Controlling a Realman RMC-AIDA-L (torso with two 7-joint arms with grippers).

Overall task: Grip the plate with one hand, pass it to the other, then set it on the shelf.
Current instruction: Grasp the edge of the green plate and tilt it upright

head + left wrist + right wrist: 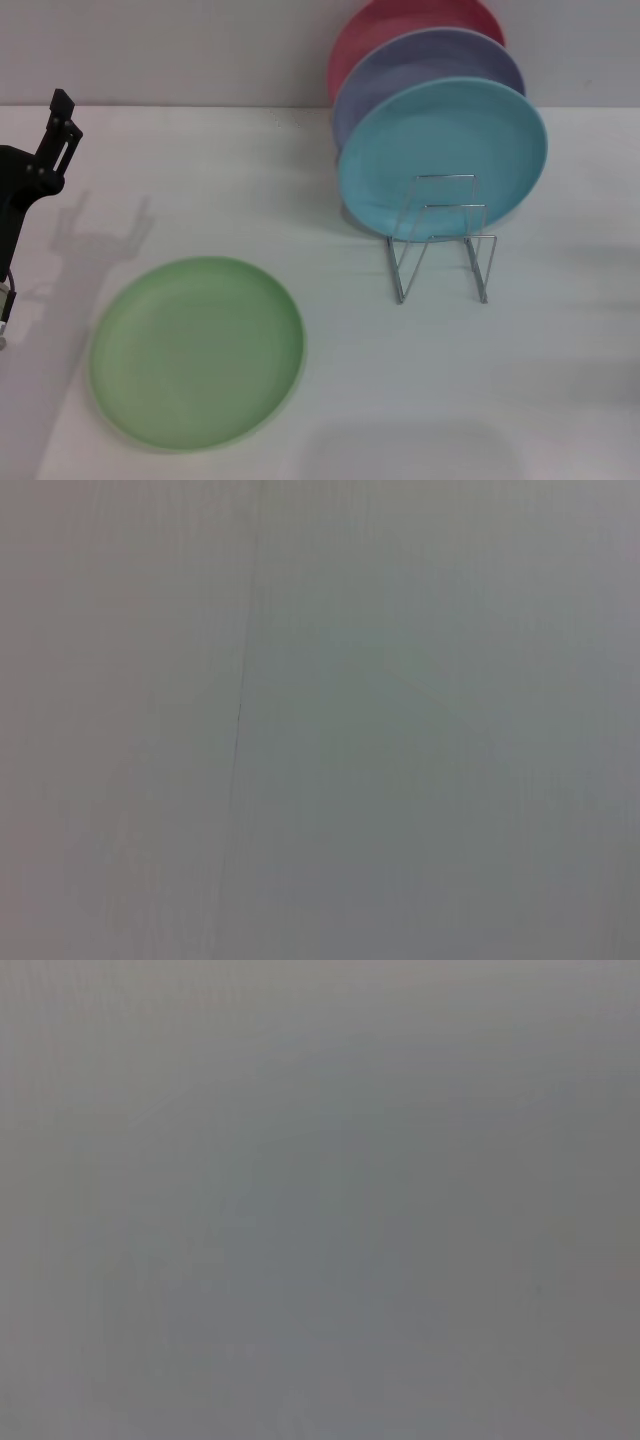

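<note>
The light green plate (196, 351) lies flat on the white table, near the front left. My left gripper (52, 135), black on a black arm, hangs at the far left edge of the head view, above and to the left of the plate and apart from it. It holds nothing, and its shadow on the table shows two prongs spread apart. The silver wire shelf (441, 248) stands to the right, its front loops bare. My right gripper is out of view. Both wrist views show only a blank grey surface.
Three plates stand upright in the back of the shelf: turquoise (442, 155) in front, lavender (425, 68) behind it, pink (395, 28) at the rear. The white table (330, 380) stretches between the green plate and the shelf, up to a grey wall.
</note>
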